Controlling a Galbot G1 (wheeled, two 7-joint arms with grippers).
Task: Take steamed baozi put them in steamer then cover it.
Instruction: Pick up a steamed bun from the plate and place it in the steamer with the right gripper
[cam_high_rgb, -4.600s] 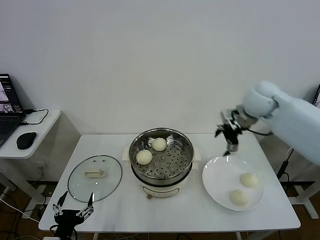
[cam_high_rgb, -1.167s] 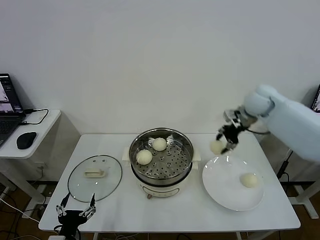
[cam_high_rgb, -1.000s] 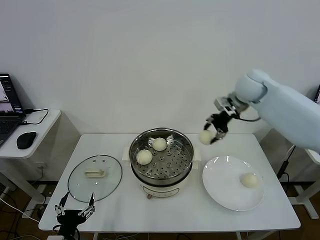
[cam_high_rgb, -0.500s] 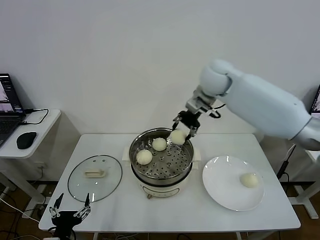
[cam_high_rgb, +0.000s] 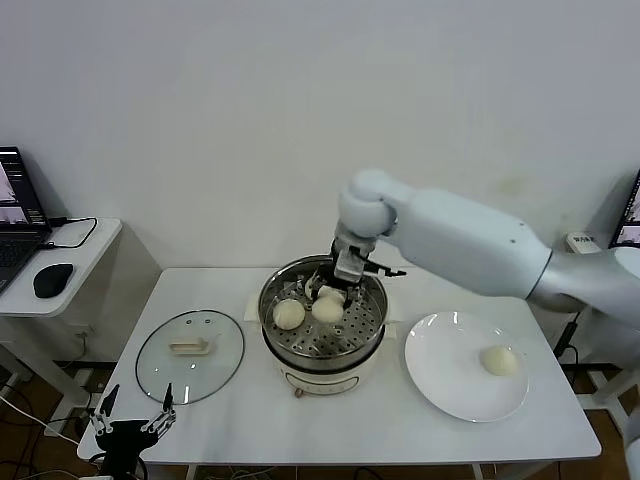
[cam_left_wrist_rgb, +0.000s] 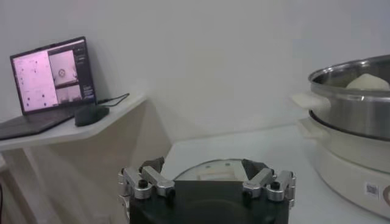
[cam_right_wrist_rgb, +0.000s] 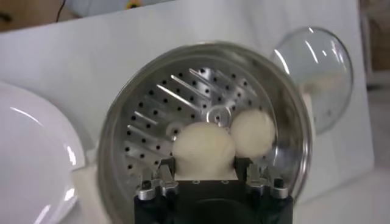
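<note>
- Holding one bun (cam_high_rgb: 327, 309) in clenched jaws, the right gripper (cam_high_rgb: 330, 297) sits low inside the steamer (cam_high_rgb: 322, 318), over the perforated tray (cam_right_wrist_rgb: 183, 103).
- Two buns already lie on the tray: one (cam_high_rgb: 289, 314) just beside the held bun, another partly hidden behind the gripper.
- Last bun (cam_high_rgb: 498, 359): alone on the white plate (cam_high_rgb: 440, 370), at the robot's right on the tabletop (cam_high_rgb: 340, 420).
- Lid (cam_high_rgb: 190, 350): flat on the tabletop, left of the steamer, handle up.
- Left gripper (cam_left_wrist_rgb: 207, 184): parked above the tabletop's near left corner, jaws released and empty.
- Handling note: the held bun looks best lowered until it rests on bare tray, then freed gently, without pressing its neighbour; the soft dough likely dents easily.
</note>
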